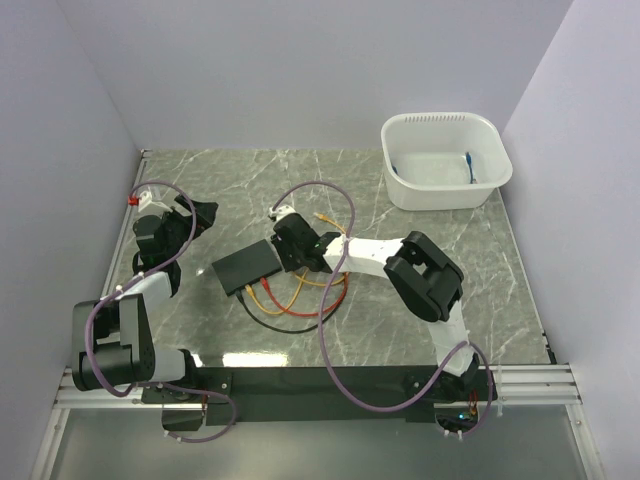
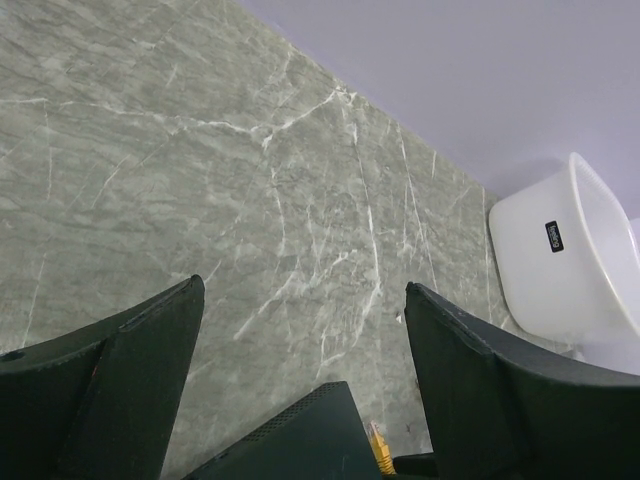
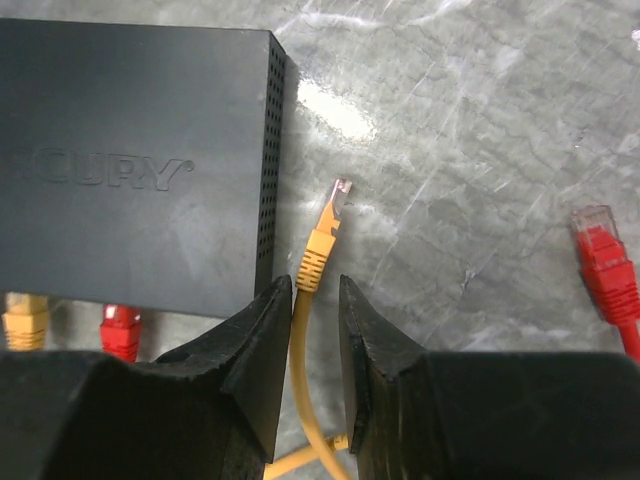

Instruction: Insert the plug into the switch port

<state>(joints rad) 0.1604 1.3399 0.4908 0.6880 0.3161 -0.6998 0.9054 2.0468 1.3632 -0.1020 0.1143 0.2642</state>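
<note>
The yellow cable (image 3: pixel 301 335) behind the plug (image 3: pixel 332 212) is straddled by the narrowly spread right tool (image 3: pixel 315 290); the left tool (image 2: pixel 302 290) is spread wide.

Counter (image 1: pixel 400 330): grey-green marble, veined white.
Black box (image 1: pixel 245 267): flat, left of centre, lying at an angle.
Cables (image 1: pixel 295 302): yellow, red and black loops just beside the box's near-right side.
Right gripper (image 1: pixel 295 258): at the box's right end, above the cables.
Left gripper (image 1: pixel 198 215): left of the box, apart from it.
White tub (image 1: pixel 445 160): far right corner, blue item (image 1: pixel 468 168) inside.
</note>
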